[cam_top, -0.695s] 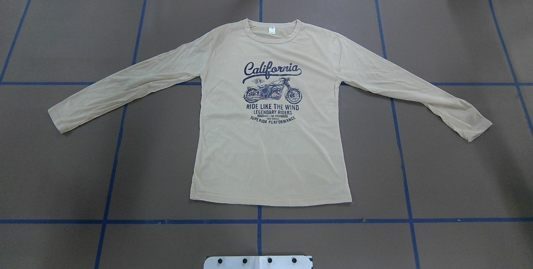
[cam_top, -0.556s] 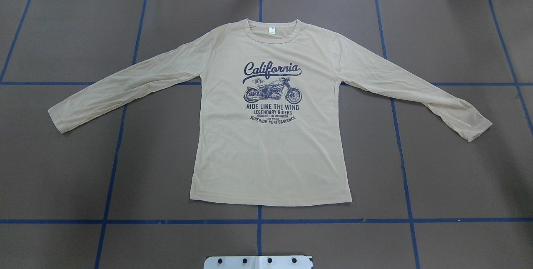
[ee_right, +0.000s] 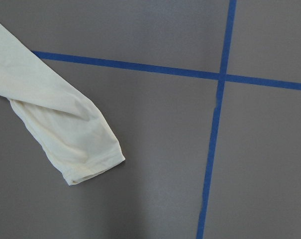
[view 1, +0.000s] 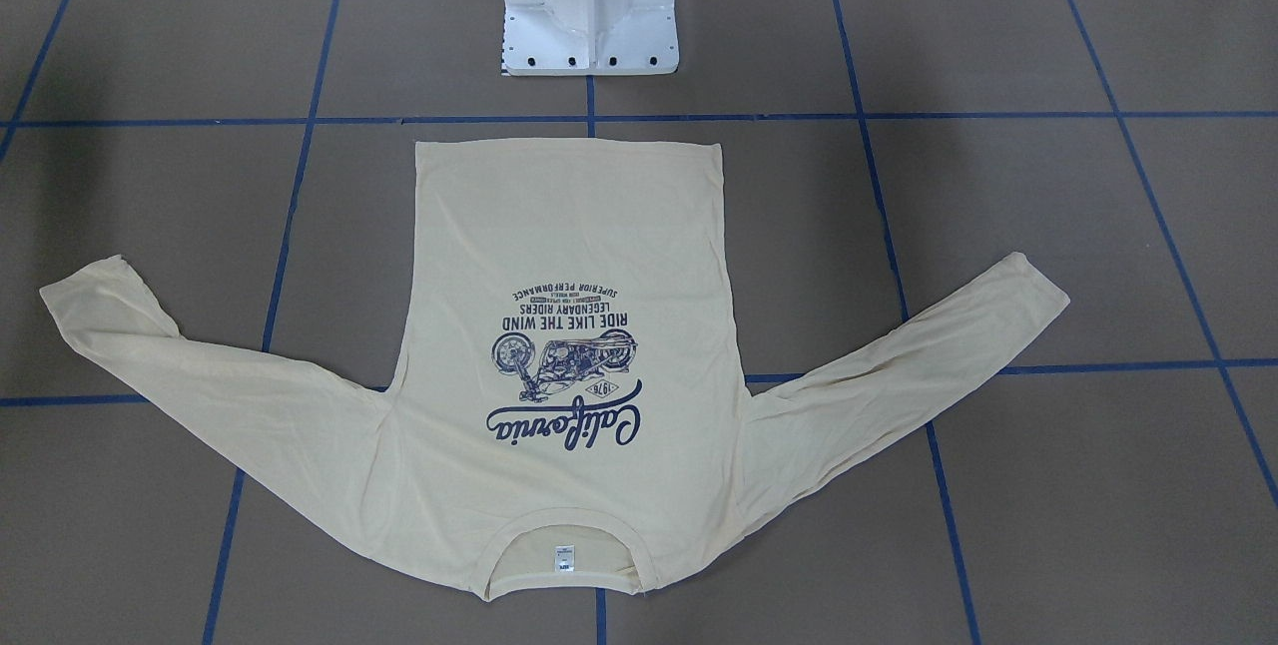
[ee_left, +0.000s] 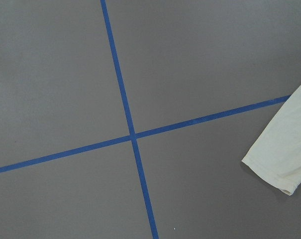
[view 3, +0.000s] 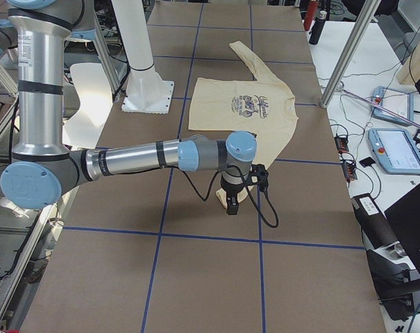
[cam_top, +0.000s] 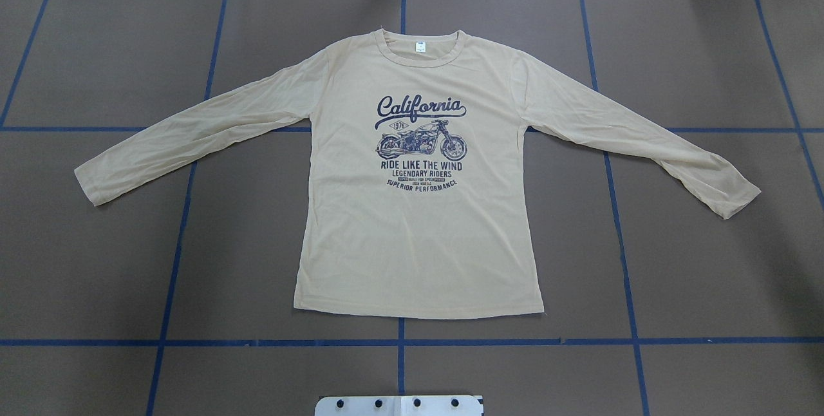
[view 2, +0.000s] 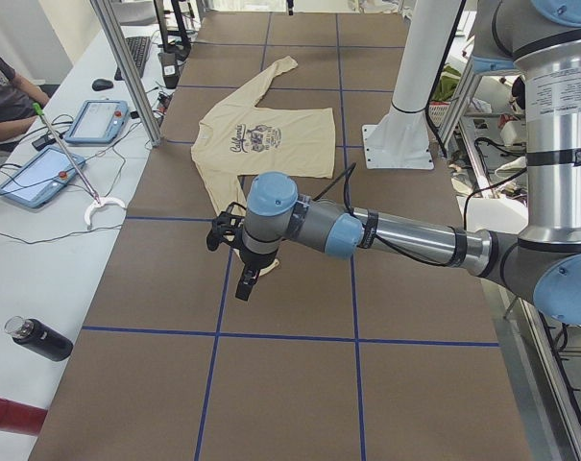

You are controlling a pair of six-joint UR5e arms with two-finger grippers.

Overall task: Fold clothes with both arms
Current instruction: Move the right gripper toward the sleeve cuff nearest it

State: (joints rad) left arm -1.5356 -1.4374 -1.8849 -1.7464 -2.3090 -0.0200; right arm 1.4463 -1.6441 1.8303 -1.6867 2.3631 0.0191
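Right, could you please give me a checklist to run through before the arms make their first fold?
1. Shirt flat, print up: ok.
2. Sleeves spread, nothing folded yet: ok.
3. Left cuff in left wrist view: ok, though at the frame's edge.
4. Right cuff in right wrist view: ok; a small fold sits behind it.
5. Left arm and right arm off the fabric: ok.
6. Jaws open: cannot tell; seen only in side views.
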